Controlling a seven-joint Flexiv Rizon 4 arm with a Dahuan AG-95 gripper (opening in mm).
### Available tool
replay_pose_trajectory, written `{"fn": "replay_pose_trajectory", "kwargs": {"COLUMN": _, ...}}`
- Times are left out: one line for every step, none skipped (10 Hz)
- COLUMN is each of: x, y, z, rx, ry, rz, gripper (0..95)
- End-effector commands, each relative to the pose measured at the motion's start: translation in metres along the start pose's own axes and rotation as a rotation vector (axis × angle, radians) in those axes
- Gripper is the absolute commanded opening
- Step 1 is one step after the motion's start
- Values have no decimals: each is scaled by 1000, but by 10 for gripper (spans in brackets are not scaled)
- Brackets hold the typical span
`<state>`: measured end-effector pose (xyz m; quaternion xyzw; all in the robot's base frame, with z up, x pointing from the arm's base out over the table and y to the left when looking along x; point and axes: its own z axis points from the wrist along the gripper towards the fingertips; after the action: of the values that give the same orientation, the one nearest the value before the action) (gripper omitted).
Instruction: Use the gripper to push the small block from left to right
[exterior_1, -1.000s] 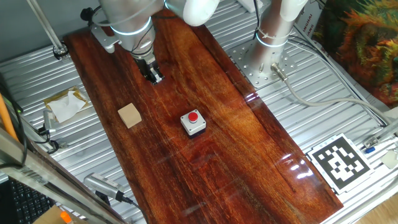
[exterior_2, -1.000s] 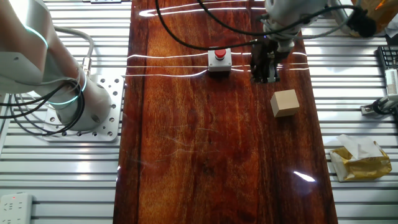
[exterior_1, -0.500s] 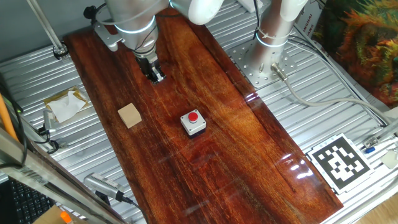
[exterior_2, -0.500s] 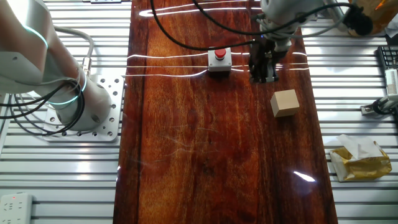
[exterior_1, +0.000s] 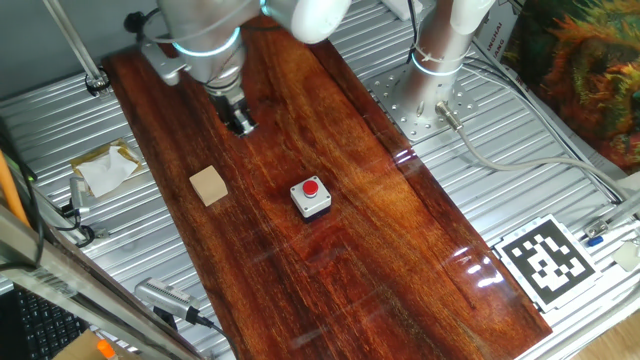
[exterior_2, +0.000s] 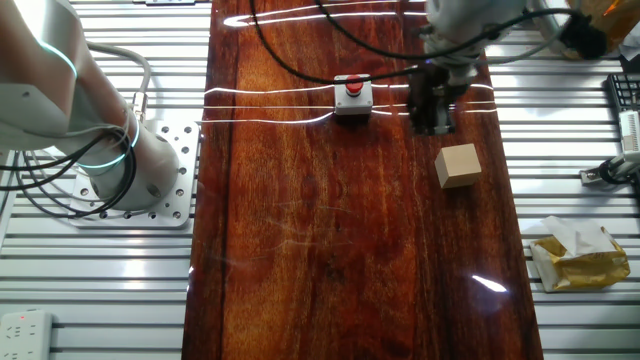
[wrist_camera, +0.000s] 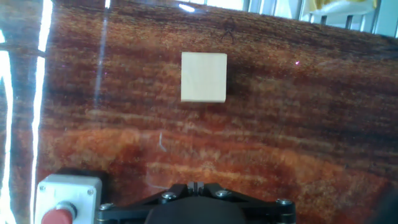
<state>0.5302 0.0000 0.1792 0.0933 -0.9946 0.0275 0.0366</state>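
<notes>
hand view shows you gripper (wrist_camera: 194, 186) as black base at bottom edge; fingertips in view, closed with no gap between them; grey button box (wrist_camera: 65, 199) cropped by bottom edge, red button half out of picture; crumpled yellow paper (wrist_camera: 341, 6) clipped at top edge; in other fixed view gripper (exterior_2: 434, 122) dark and blurred, finger spacing unreadable; in one fixed view arm (exterior_1: 205, 30) runs off top edge; keyboard (exterior_1: 30, 325) cropped at corner

surface: dark glossy wooden board (exterior_1: 380, 230) | on it: small block (exterior_1: 209, 185), grey button box (exterior_1: 311, 197), apart | board rests on ribbed metal table (exterior_1: 520, 190)
</notes>
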Motion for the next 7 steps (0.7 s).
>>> {"fn": "replay_pose_trajectory", "kwargs": {"x": -39, "y": -8, "z": 6, "rx": 2, "ry": -12, "rz": -15, "gripper": 0}}
{"fn": "replay_pose_trajectory", "kwargs": {"x": -54, "y": -11, "z": 11, "rx": 1, "ry": -15, "rz": -18, "gripper": 0}}
{"fn": "replay_pose_trajectory", "kwargs": {"x": -74, "y": -13, "z": 15, "rx": 4, "ry": -21, "rz": -18, "gripper": 0}}
{"fn": "replay_pose_trajectory", "kwargs": {"x": -91, "y": -15, "z": 20, "rx": 5, "ry": -21, "rz": -19, "gripper": 0}}
{"fn": "replay_pose_trajectory", "kwargs": {"x": -105, "y": -16, "z": 27, "rx": 5, "ry": -25, "rz": -25, "gripper": 0}}
{"fn": "replay_pose_trajectory", "kwargs": {"x": -121, "y": -18, "z": 36, "rx": 6, "ry": -32, "rz": -30, "gripper": 0}}
{"fn": "replay_pose_trajectory", "kwargs": {"x": -137, "y": -18, "z": 45, "rx": 7, "ry": -36, "rz": -32, "gripper": 0}}
